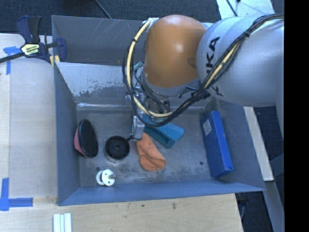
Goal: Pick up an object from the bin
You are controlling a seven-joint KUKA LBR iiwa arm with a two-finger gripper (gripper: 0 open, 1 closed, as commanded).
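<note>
Orange crumpled rag (150, 156) mid-bin; gripper (138, 130) low at its far end, just left of teal block (166, 133). Wrist hides the tip, so can't tell grip width.

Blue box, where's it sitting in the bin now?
In the camera view, the blue box lies against the right wall of the bin, right of the teal block and the orange cloth.

brush (85, 138) left | disc (117, 147) between brush and cloth (150, 154) | box (217, 144) right
</note>
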